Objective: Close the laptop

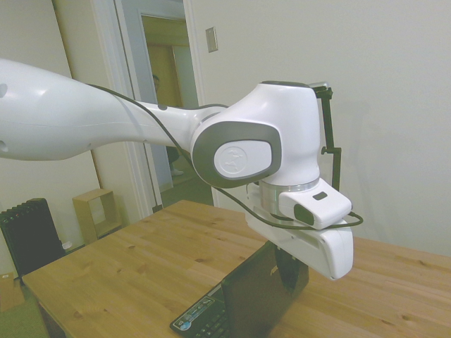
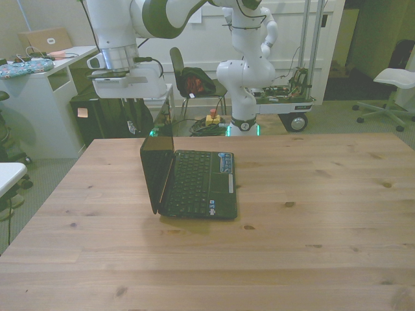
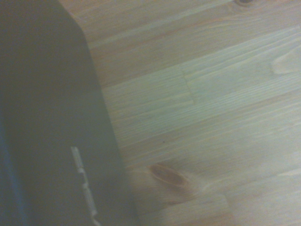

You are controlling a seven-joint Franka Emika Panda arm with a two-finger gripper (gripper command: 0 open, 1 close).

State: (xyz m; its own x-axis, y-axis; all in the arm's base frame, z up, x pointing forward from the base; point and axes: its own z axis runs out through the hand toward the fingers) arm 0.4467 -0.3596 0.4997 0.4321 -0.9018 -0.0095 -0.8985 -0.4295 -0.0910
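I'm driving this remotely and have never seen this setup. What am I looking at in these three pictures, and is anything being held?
The white machine is a robot arm. One camera stands beside the wooden table, one looks across it, and one sits on the wrist, looking down closely. On the table stands an open black laptop, its lid upright and its keyboard showing. The wrist view shows the lid's dark back against the wood, blurred. The arm's end hangs above and behind the lid. The gripper's fingertips are hard to make out, so I cannot tell whether it holds anything.
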